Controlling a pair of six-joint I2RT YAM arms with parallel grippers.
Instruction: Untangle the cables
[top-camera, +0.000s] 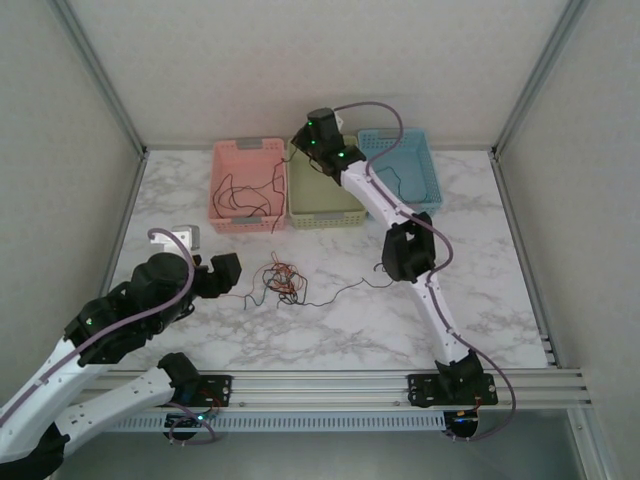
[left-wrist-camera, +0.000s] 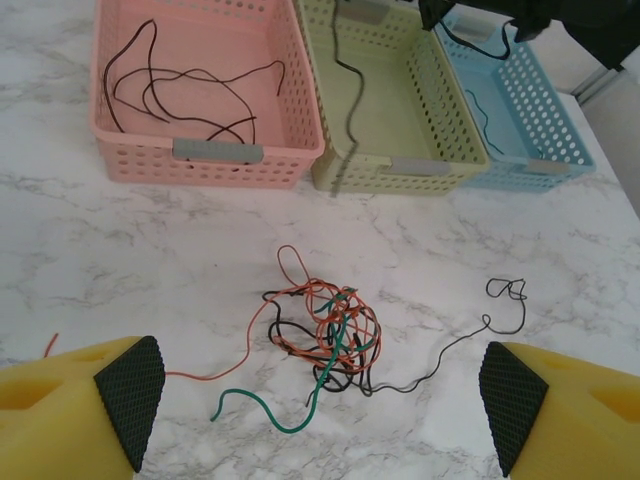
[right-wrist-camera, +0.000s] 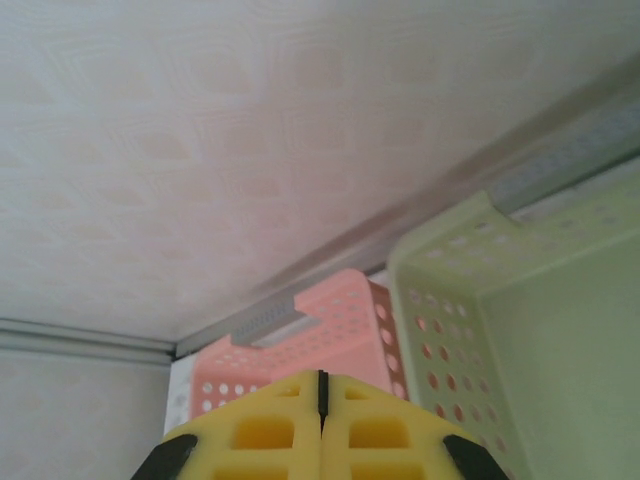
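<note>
- Beyond your left claw (left-wrist-camera: 320, 400), the pink perforated plastic basket (left-wrist-camera: 200, 172) holds several loose black wires (left-wrist-camera: 180, 95). The blue perforated basket (left-wrist-camera: 560, 130) holds one short green wire (left-wrist-camera: 481, 115). A hanging black wire (left-wrist-camera: 347, 70) drops from your right claw.
- Your left claw is spread wide, grasping nothing. Your right claw (right-wrist-camera: 321, 400) is clenched on the hanging black wire.
- The tangle of thin black, red, orange and green cables (left-wrist-camera: 335, 335) lies on the white marble table (left-wrist-camera: 100, 260) just ahead of your left claw, well below its pads and untouched.
</note>
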